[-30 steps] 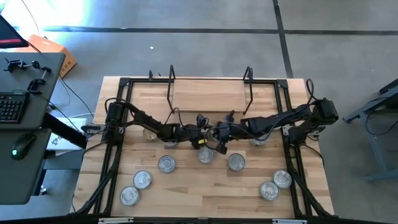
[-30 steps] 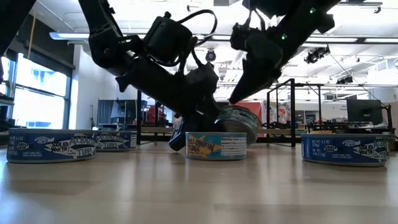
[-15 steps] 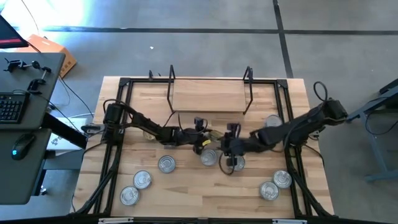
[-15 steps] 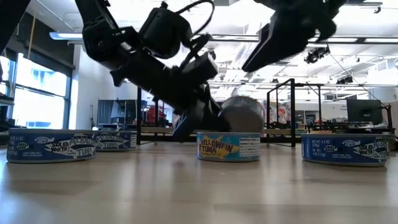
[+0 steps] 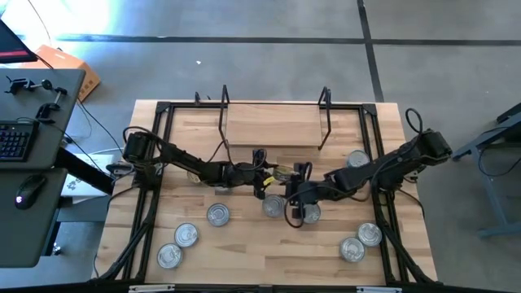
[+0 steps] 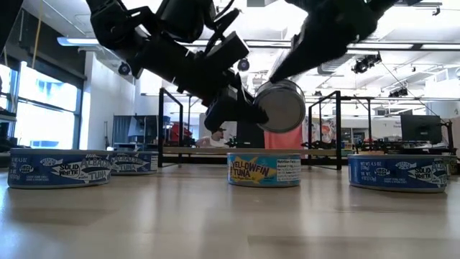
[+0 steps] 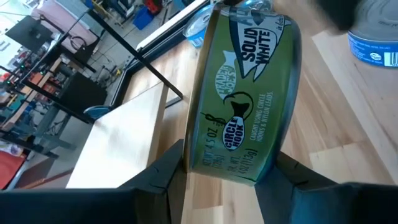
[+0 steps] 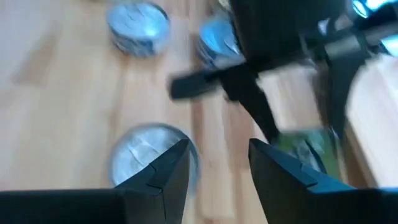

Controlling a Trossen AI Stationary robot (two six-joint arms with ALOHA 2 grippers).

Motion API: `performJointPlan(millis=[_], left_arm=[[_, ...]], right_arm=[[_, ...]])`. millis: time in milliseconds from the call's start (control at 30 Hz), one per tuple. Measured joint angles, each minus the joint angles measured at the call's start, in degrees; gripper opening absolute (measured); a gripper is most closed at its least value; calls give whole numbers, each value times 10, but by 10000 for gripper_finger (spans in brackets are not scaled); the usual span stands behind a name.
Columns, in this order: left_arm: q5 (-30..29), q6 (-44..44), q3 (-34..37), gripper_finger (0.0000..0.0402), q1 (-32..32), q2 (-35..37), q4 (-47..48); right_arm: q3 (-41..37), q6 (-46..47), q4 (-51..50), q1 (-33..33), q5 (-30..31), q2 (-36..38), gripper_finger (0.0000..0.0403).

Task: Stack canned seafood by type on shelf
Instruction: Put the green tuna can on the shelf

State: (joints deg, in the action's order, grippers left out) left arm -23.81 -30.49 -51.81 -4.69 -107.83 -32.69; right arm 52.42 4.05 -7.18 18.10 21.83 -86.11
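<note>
My left gripper (image 5: 269,177) is shut on a green-labelled tin of canned seafood (image 7: 245,93), held on edge above the table's middle. In the low view this tin (image 6: 280,106) hangs over a yellow-labelled tin (image 6: 264,170) that rests flat on the table. My right gripper (image 5: 294,213) stands open just near of it, over a silver-lidded tin (image 8: 146,155), touching nothing. The shelf (image 5: 273,126), a light board between black wire uprights, sits at the far middle. My left gripper pinches the green tin between its two fingers, one on each flat end near the rim (image 7: 194,163). The fingers (image 7: 163,177) come from the table's left, slanting slightly down. The tin stands on edge, its label wall toward the wrist, lifted clear of the table.
More tins lie flat on the table: three at the near left (image 5: 186,235), two at the near right (image 5: 361,242), one at the right edge (image 5: 356,159), two under the left arm (image 5: 195,173). Black frame rails (image 5: 151,203) run along both sides.
My right gripper has opened and drawn back toward the near edge. My left gripper has risen and rolled with the tin. The tin leaned on the yellow-labelled one before and now hangs clear above it, a flat end toward the near side.
</note>
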Motion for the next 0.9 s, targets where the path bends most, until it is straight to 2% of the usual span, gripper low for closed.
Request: performJointPlan(millis=[167, 300, 433, 500, 600, 667, 767, 900], left_arm=[[0, 15, 0, 127, -1, 0, 4], [0, 19, 0, 132, -2, 0, 6], [0, 20, 0, 134, -2, 0, 5], [0, 23, 0, 133, -2, 0, 3], [0, 29, 0, 133, -2, 0, 2], [0, 29, 0, 133, -2, 0, 1], [1, 29, 0, 133, -2, 0, -1], [1, 29, 0, 133, -2, 0, -2]], right_arm=[[3, -18, 92, -1, -10, 1, 159], [55, -44, -10, 7, 53, 3, 180], [93, -23, -139, 13, 145, 4, 228], [90, -7, -160, 10, 154, 4, 252], [61, -1, -154, 3, 128, -3, 271], [44, -5, -142, -1, 132, -15, 273], [33, -2, -118, -5, 168, -34, 267], [33, -30, -104, -5, 172, -60, 226]])
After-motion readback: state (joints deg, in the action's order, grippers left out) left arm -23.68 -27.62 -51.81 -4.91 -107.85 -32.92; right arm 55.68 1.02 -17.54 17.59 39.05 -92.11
